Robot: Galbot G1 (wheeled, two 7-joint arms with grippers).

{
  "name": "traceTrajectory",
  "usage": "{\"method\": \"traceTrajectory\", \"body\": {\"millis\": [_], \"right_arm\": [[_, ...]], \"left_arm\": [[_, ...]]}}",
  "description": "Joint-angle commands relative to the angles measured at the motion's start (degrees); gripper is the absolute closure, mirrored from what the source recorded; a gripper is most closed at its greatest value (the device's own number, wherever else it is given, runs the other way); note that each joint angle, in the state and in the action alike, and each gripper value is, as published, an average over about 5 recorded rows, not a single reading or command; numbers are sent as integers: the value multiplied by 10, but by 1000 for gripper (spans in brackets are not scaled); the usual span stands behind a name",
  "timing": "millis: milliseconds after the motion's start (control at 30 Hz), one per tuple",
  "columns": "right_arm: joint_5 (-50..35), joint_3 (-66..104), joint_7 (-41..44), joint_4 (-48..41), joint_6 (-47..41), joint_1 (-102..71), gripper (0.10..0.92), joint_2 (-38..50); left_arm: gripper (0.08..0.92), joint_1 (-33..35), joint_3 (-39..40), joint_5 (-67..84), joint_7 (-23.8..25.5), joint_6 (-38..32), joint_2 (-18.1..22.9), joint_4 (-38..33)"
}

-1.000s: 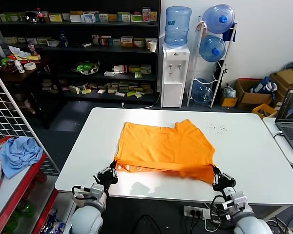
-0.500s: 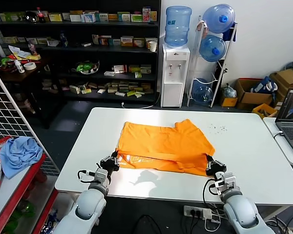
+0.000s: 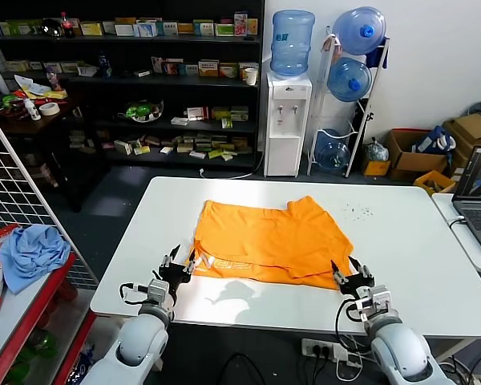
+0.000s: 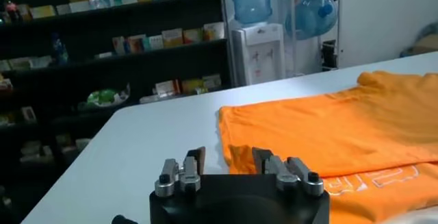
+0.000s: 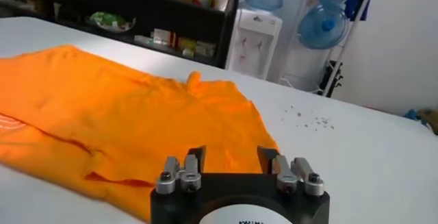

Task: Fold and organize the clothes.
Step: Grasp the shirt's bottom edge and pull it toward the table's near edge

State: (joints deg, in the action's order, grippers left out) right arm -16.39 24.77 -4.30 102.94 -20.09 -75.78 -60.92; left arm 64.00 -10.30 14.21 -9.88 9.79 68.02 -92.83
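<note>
The orange T-shirt [image 3: 268, 241] lies on the white table [image 3: 409, 241], its near hem folded up so a strip with white lettering [image 3: 232, 262] shows along the front edge. My left gripper [image 3: 178, 265] is open just off the shirt's near left corner, holding nothing; in the left wrist view [image 4: 228, 162] the shirt's corner [image 4: 239, 151] lies between the jaws. My right gripper [image 3: 351, 276] is open at the near right corner; in the right wrist view [image 5: 231, 158] the shirt [image 5: 137, 116] lies flat before it.
A light blue cloth [image 3: 32, 253] lies on a red shelf at far left, in front of a wire rack. A laptop [image 3: 479, 192] sits on a side table at right. Shelves, a water dispenser [image 3: 286, 120] and bottles stand behind the table.
Both grippers carried the shirt's near hem forward over the body, then let it go and opened. They have drawn back a little toward the table's front edge.
</note>
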Motion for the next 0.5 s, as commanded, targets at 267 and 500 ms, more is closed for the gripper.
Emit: {"method": "traceTrajectory", "body": {"millis": [267,500], "right_arm": [[12,19,1,-17,-7,-33,204,-5],[13,15,1,-50,-3,-17,238,-14]], "left_arm": [[189,9,-4,60,-5,23,5,24],[177,9,-7,60,-4,26,6,38]]}}
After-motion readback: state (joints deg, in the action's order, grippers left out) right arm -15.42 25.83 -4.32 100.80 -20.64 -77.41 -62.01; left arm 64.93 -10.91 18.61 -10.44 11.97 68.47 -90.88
